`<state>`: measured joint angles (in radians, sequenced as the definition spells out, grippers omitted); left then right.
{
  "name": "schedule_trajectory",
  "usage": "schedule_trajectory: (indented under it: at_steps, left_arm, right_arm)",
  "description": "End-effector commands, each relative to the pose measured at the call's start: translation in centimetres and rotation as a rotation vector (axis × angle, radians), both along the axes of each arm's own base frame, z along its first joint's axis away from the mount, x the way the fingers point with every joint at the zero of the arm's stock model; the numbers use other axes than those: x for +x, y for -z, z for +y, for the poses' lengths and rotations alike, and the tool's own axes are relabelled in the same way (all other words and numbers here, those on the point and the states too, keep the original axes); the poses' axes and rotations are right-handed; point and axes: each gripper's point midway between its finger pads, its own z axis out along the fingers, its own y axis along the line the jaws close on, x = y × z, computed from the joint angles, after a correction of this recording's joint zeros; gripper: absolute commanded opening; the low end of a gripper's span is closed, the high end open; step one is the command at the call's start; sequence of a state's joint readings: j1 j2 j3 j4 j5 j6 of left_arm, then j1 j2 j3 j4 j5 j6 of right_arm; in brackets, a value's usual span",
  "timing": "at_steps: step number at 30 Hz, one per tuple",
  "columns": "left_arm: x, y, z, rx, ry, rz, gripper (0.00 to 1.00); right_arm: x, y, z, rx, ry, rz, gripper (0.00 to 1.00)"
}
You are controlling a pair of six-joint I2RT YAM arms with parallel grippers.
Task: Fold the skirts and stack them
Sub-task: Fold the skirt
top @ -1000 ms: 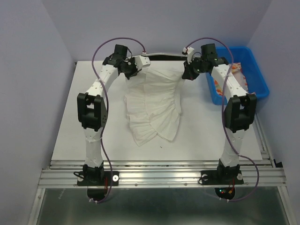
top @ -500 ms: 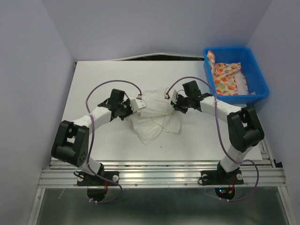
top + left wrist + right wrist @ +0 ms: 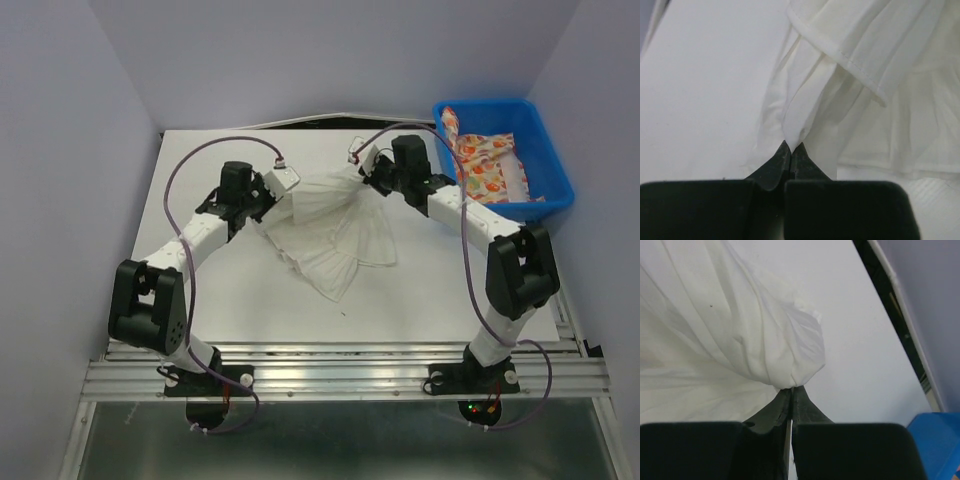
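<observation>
1. Progress is small: no skirt is folded flat yet, and no stack is made.
2. The white skirt (image 3: 335, 235) is seen near the middle of the top view. It is bunched and wrinkled. Its top edge looks lifted, and its ruffled hem is laid on the table (image 3: 200, 290).
3. The left gripper (image 3: 288, 183) is seen at the upper left corner of the white skirt. In the left wrist view, its jaws are pressed together on a pinch of white cloth.
4. The right gripper (image 3: 365, 170) is seen at the upper right corner of the white skirt. In the right wrist view, its jaws are also pinched tight on a fold of white cloth.
5. The printed skirt (image 3: 485, 170) is seen in the bin (image 3: 510, 211) at the upper right of the top view. It is crumpled there and is touched by no gripper.
6. The step in hand is judged to be the handling of the white skirt, with both top corners held. Whether the cloth is being spread out or folded over cannot be told.
7. Much is judged to be left. The white skirt must be folded and laid down neatly. The printed skirt must be taken out of the bin, spread and folded. Then one must be put on top of the other.
</observation>
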<state>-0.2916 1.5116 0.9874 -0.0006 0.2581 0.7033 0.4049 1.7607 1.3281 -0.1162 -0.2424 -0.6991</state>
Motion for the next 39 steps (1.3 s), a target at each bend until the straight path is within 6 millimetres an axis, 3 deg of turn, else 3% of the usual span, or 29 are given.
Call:
schedule_trajectory:
  at_steps: [1, 2, 8, 10, 11, 12, 13, 14, 15, 16, 20, 22, 25, 29, 32, 35, 36, 39]
  left_arm:
    - [3.2, -6.2, 0.8, -0.078, -0.079, -0.116, 0.0]
    - [3.8, -7.3, 0.7, -0.087, -0.085, -0.138, 0.0]
    - [5.5, -8.5, 1.2, -0.136, -0.194, -0.141, 0.0]
    - [4.7, -8.0, 0.7, -0.171, -0.199, -0.109, 0.0]
    - [3.9, -8.1, -0.2, -0.178, -0.177, -0.107, 0.0]
    - [2.8, -6.6, -0.8, -0.168, -0.16, -0.075, 0.0]
    - [2.0, -6.0, -1.5, -0.158, -0.135, -0.069, 0.0]
    - [0.2, -4.5, -3.0, -0.139, -0.09, -0.044, 0.0]
    - [-0.6, -3.7, -3.8, -0.125, -0.071, -0.036, 0.0]
    - [-1.5, -2.9, -4.6, -0.11, -0.043, -0.029, 0.0]
    - [-6.0, 1.9, -8.3, -0.089, 0.062, 0.096, 0.0]
    - [-7.5, 3.3, -9.3, -0.088, 0.097, 0.141, 0.0]
    - [-9.8, 5.0, -10.5, -0.079, 0.148, 0.192, 0.0]
    - [-11.7, 7.5, -10.6, -0.024, 0.191, 0.246, 0.0]
    - [-11.5, 9.6, -9.6, 0.059, 0.176, 0.279, 0.0]
    - [-10.5, 11.5, -7.1, 0.155, 0.124, 0.338, 0.0]
    - [-9.3, 11.1, -6.7, 0.152, 0.1, 0.327, 0.0]
    - [-5.3, 9.6, -5.4, 0.129, 0.052, 0.29, 0.0]
  right_arm:
    - [4.5, -7.1, 1.3, 0.069, -0.003, -0.198, 0.01]
    - [5.2, -6.9, 1.7, 0.069, -0.007, -0.203, 0.01]
    - [10.9, -6.1, 2.7, 0.118, -0.026, -0.296, 0.01]
    - [12.7, -5.4, 1.3, 0.14, -0.013, -0.346, 0.01]
    - [12.8, -5.1, 1.1, 0.149, -0.032, -0.358, 0.01]
    - [12.6, -3.6, 0.5, 0.144, -0.033, -0.346, 0.01]
    - [12.8, -3.6, -0.3, 0.153, -0.031, -0.367, 0.01]
    - [12.4, -3.1, -0.3, 0.154, -0.04, -0.365, 0.01]
    - [11.7, -0.8, -1.2, 0.142, -0.032, -0.326, 0.01]
    - [11.2, -1.3, -1.3, 0.141, -0.042, -0.354, 0.01]
    - [8.1, 2.2, -2.5, 0.1, -0.095, -0.315, 0.01]
    - [6.0, 5.0, -2.9, 0.075, -0.119, -0.279, 0.01]
    - [4.5, 5.8, -3.2, 0.06, -0.135, -0.28, 0.01]
    - [2.5, 8.0, -3.8, 0.023, -0.153, -0.25, 0.01]
    - [2.3, 7.4, -4.1, 0.018, -0.135, -0.265, 0.01]
    - [1.6, 6.7, -4.3, 0.0, -0.146, -0.247, 0.01]
    - [0.8, 7.3, -4.5, -0.011, -0.152, -0.204, 0.01]
    - [-0.7, 6.3, -4.6, -0.026, -0.186, -0.183, 0.01]
